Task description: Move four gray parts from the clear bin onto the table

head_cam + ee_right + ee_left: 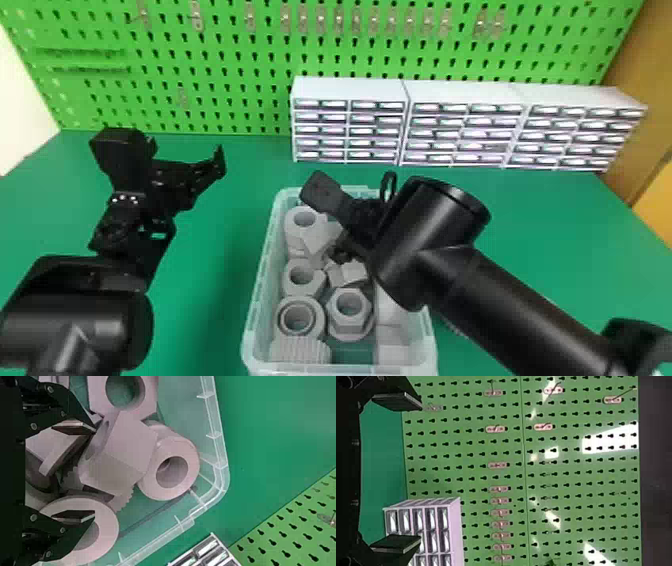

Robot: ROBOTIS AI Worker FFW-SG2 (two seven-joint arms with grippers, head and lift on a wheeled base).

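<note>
Right tool (330, 225) is down in the clear bin (261, 280), fingers apart, nothing clamped; gray parts lie around it. Right wrist view: angular gray part (125, 451) is tilted, just ahead of the gap between the fingertips. Touching or not, can't tell. Thick gray cylinder (188, 451) with a round bore sits beside it, near the bin corner. Flat gray ring (109, 528) is partly hidden behind 1 finger. Head view: hex nut (350, 330) is bore up toward the near end of the bin, round collar (315, 320) just left of it, ridged gray piece (300, 352) near that collar at the near wall. Left tool (172, 154) is above the table (215, 310), left of the bin and well apart from it, empty, fingers spread wide. Behind the bin: 3 white drawer cabinets (350, 90) side by side at the table's far edge, in front of the green pegboard (225, 95) with metal hooks (197, 17).
</note>
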